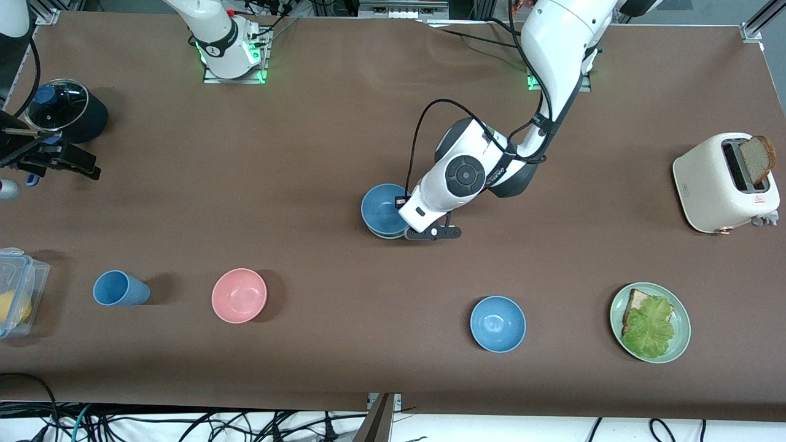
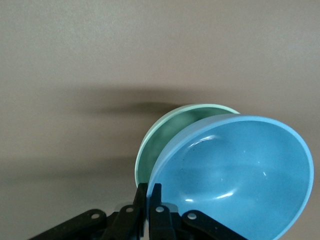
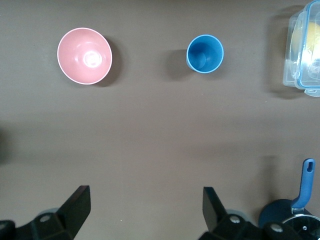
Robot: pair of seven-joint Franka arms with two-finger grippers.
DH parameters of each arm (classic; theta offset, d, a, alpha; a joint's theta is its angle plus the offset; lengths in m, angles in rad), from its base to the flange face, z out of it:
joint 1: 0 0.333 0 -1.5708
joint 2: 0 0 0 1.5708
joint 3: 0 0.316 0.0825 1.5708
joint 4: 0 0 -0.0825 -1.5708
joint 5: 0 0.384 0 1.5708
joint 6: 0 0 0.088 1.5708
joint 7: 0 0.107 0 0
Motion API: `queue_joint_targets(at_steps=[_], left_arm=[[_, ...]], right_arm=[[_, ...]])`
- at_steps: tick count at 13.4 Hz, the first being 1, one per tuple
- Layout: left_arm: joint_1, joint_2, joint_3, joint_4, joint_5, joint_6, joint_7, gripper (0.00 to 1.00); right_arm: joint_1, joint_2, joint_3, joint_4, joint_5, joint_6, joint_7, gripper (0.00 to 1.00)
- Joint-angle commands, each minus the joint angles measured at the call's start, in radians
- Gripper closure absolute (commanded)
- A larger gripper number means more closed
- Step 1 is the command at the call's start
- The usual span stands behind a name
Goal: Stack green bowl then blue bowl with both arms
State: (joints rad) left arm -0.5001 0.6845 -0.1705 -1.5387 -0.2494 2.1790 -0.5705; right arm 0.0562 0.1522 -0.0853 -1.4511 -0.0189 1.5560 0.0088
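Blue bowl (image 2: pixel 235 175) already sits in the green bowl (image 2: pixel 165 135) mid-table, my left gripper (image 2: pixel 150 207) pinched on its rim, release left; right gripper (image 3: pixel 142 207) waits wide open, empty.

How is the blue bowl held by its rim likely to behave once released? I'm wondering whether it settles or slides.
The blue bowl looks rigid and smooth, probably light plastic. Pinched at its rim by the left gripper, it sits tilted in the green bowl, so it may rock, then settle. The glossy inside suggests it could slip under a loose grip.
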Motion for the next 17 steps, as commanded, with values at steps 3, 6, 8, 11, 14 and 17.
queue_joint_targets(at_steps=[3, 6, 8, 11, 14, 17], left_arm=[[-0.005, 0.007, 0.022, 0.011, -0.030, -0.018, -0.008, 0.76], [-0.008, -0.002, 0.023, 0.011, -0.018, -0.019, -0.003, 0.00], [0.006, -0.048, 0.029, 0.011, -0.016, -0.077, -0.002, 0.00], [0.141, -0.187, 0.029, -0.006, -0.014, -0.227, 0.009, 0.00], [0.280, -0.371, 0.029, -0.099, -0.013, -0.315, 0.145, 0.00], [0.389, -0.569, 0.034, -0.198, 0.030, -0.369, 0.296, 0.00]], right_arm=[[-0.015, -0.006, 0.015, -0.003, -0.026, -0.005, -0.036, 0.01], [-0.015, -0.006, 0.015, -0.003, -0.024, -0.005, -0.032, 0.00], [-0.015, -0.006, 0.015, -0.003, -0.026, -0.005, -0.029, 0.00], [-0.015, -0.005, 0.015, -0.003, -0.026, -0.005, -0.032, 0.01], [-0.015, -0.005, 0.015, -0.003, -0.026, -0.005, -0.033, 0.01], [-0.015, -0.005, 0.015, -0.003, -0.026, -0.005, -0.033, 0.01]])
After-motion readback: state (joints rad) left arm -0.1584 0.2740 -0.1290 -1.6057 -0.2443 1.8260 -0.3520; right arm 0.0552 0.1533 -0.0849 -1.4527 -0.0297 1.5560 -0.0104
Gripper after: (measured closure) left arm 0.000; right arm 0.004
